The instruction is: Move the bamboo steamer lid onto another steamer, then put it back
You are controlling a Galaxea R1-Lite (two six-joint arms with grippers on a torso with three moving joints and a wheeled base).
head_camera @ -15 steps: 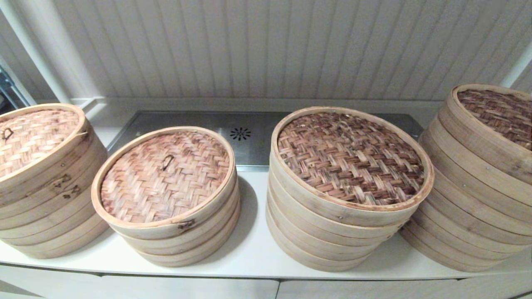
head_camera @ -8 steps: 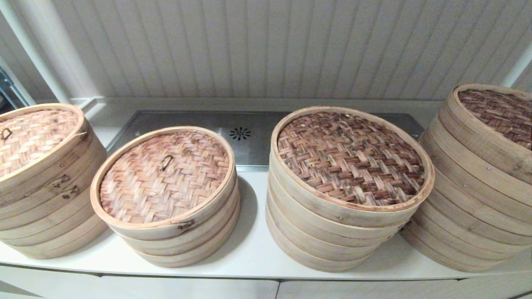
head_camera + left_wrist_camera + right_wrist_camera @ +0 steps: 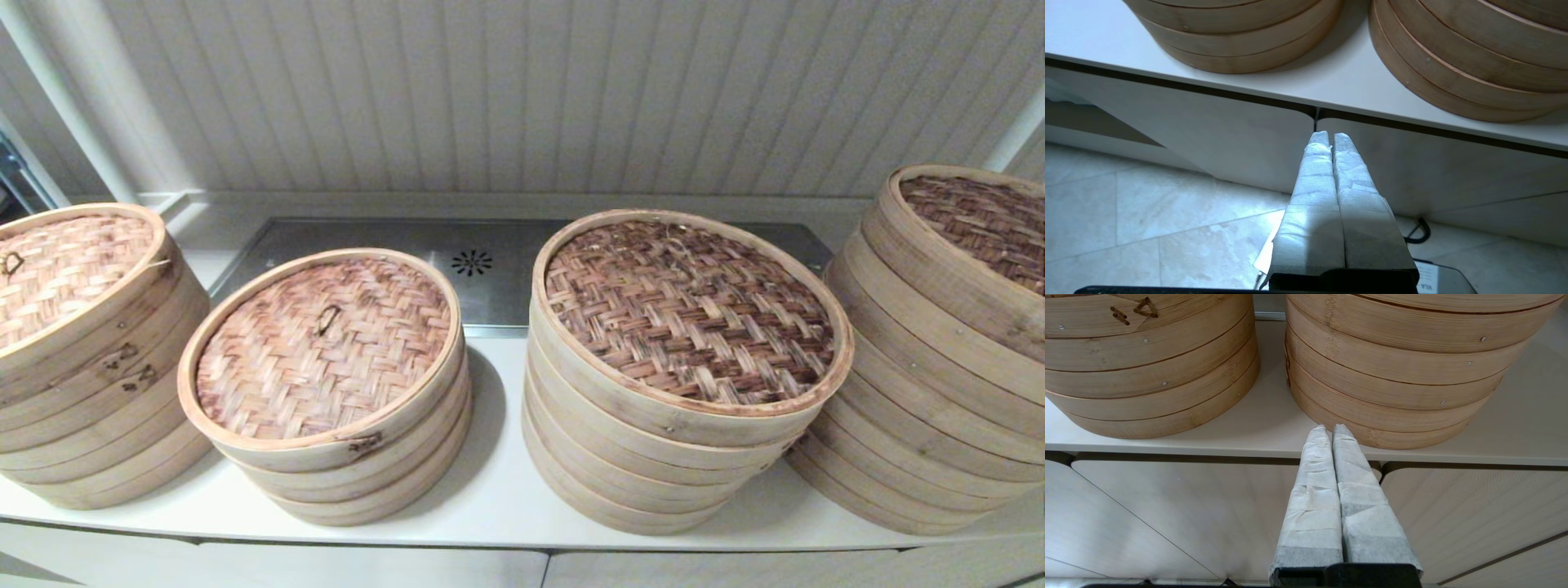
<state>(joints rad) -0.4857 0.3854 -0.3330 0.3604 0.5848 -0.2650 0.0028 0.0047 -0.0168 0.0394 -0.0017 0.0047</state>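
Four bamboo steamer stacks stand in a row on the white counter [image 3: 498,490]. The left-middle stack carries a pale woven lid [image 3: 322,347] with a small loop handle. The right-middle stack, which is taller, carries a darker woven lid [image 3: 686,310]. Neither gripper shows in the head view. My left gripper [image 3: 1329,136] is shut and empty, below the counter's front edge in front of the cabinet doors. My right gripper [image 3: 1330,430] is also shut and empty, just above the counter edge, facing the base of a steamer stack [image 3: 1396,367].
A far-left stack [image 3: 82,351] and a far-right stack [image 3: 947,351] close off both ends of the row. A steel drain tray [image 3: 473,261] lies behind the stacks by the panelled wall. A narrow gap of counter separates the two middle stacks. Tiled floor [image 3: 1126,212] lies below.
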